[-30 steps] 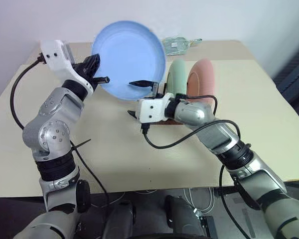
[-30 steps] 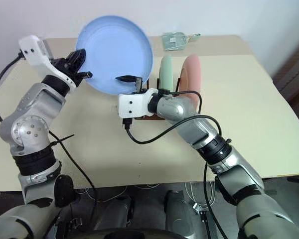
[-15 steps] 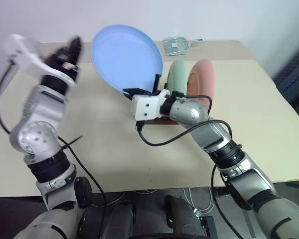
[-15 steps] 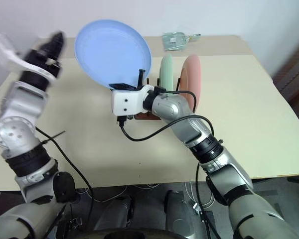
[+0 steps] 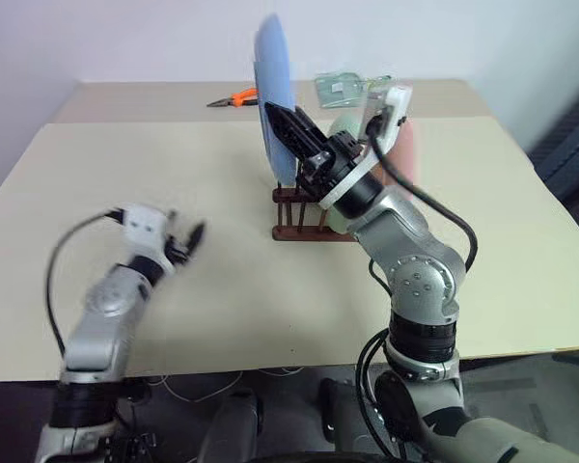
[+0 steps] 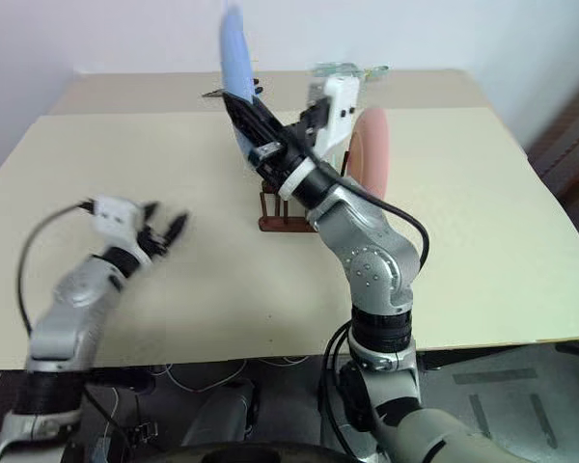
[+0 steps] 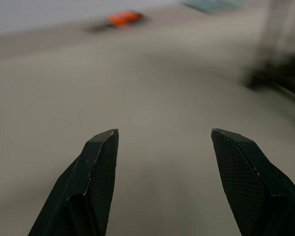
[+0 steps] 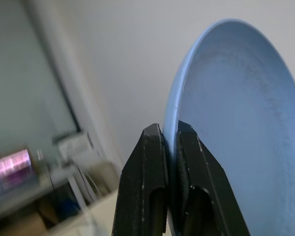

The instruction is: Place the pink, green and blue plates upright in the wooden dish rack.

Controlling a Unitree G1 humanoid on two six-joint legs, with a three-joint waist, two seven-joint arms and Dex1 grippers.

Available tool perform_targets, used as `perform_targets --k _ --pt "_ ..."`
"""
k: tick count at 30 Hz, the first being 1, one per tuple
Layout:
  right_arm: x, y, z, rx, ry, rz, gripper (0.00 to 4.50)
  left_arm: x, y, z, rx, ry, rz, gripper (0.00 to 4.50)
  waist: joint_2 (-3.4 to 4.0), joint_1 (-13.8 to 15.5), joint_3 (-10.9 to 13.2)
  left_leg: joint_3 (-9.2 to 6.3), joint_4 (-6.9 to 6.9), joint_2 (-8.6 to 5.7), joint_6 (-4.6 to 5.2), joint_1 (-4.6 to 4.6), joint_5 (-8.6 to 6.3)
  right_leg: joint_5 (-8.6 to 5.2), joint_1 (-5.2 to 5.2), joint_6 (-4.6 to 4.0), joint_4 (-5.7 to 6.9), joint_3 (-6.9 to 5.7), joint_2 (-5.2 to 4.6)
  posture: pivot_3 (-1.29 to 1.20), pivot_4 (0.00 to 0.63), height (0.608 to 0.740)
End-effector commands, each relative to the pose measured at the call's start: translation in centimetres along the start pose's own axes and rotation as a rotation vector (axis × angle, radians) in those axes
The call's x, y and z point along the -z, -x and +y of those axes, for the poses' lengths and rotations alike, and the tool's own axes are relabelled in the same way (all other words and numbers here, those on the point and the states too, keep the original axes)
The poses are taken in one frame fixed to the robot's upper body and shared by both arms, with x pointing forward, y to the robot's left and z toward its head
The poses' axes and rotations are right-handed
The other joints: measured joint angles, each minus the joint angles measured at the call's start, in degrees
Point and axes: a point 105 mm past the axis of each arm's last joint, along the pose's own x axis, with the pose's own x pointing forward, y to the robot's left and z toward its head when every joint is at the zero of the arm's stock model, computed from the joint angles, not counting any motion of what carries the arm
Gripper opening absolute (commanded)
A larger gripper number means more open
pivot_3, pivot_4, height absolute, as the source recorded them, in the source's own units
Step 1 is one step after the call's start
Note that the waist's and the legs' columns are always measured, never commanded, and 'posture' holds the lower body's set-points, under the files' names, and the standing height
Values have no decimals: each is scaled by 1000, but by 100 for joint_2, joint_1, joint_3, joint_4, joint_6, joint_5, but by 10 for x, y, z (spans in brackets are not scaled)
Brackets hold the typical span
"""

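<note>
In the left eye view you see the right gripper (image 5: 288, 125) clenched on the rim of the blue plate (image 5: 274, 92), which it holds edge-on and upright above the wooden dish rack (image 5: 304, 214). The green plate (image 5: 344, 125) and the pink plate (image 5: 406, 154) stand behind the arm, but how they sit between the pegs is hidden from you. Your left gripper (image 5: 188, 238) is low over the table (image 5: 222, 280), well apart from the rack, and it holds nothing. Near the far edge lie orange-handled pliers (image 5: 234, 97) and a clear packet (image 5: 343, 87); no writing on it can be read. In the right eye view you see the same arrangement, with the pink plate more clearly beside the arm. In the left wrist view the two black fingers (image 7: 98, 182) stand apart and released, with bare table between them. In the right wrist view the fingers (image 8: 147, 182) pinch the blue plate's rim from both sides.
</note>
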Motion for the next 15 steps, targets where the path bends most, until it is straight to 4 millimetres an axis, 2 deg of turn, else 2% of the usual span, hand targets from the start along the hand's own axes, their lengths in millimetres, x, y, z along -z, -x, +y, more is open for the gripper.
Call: perform_targets --k 1,7,14,15 --pt "-12 2 8 13 -96 -43 0 -18 4 -16 89 -33 -85 3048 13 -5 2 0 -1 3 0 1 0 -1 -3 -2 4 0 3 0 150 740" --pt "-3 4 4 60 -111 18 0 -21 10 -38 208 -18 -83 3048 30 -1 -4 5 1 5 1 2 0 -6 2 -8 4 0 5 0 150 740" --pt "6 0 -14 138 -93 66 0 -35 12 -54 294 -11 -85 3048 31 -2 -4 4 6 4 2 3 0 -5 6 -7 3 -1 6 0 150 740" --pt "6 0 -16 148 -87 63 732 -37 12 -54 295 -9 -86 3097 31 -3 -4 4 6 4 2 3 0 -5 6 -7 3 -1 6 0 150 740"
